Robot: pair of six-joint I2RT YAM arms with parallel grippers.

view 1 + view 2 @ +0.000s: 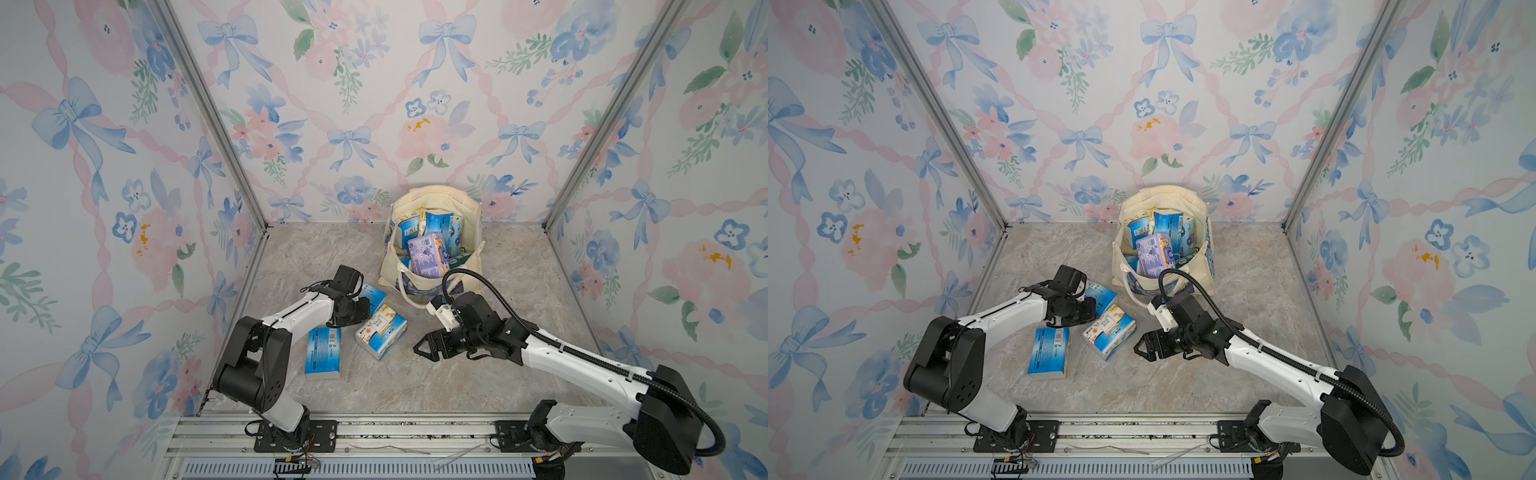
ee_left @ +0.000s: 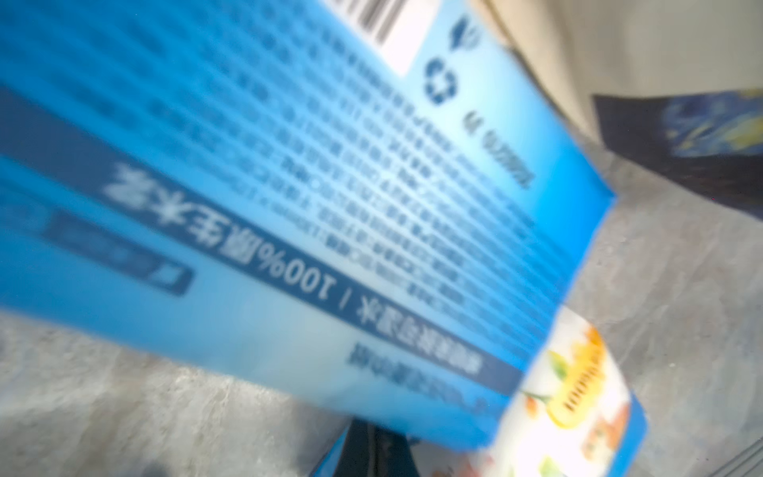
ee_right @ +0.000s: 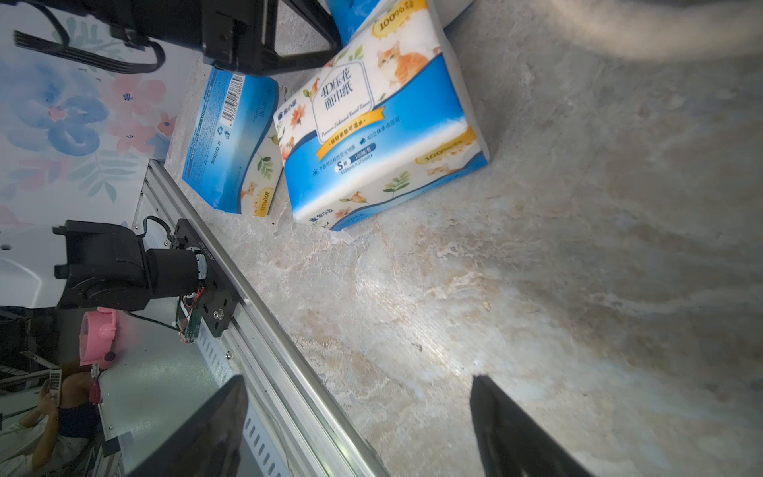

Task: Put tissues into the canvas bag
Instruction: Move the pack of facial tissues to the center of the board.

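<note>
Smack against the left wrist lens, a blurred blue pack (image 2: 330,186) fills the view, its long axis slanting toward the canvas bag (image 1: 415,195). Left end effector (image 1: 361,308) shut close by it, contact hidden. Cat-print pack (image 1: 381,331) lies diagonal on the surface (image 1: 457,382). Right end effector (image 1: 422,348) released, empty. Bag at the back, lilac pack (image 1: 426,253) topmost.

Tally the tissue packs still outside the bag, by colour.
Blue: 2 (near blue pack, far blue pack)
White-and-blue: 1 (cat-print pack)
Total outside the canvas bag: 3
</note>
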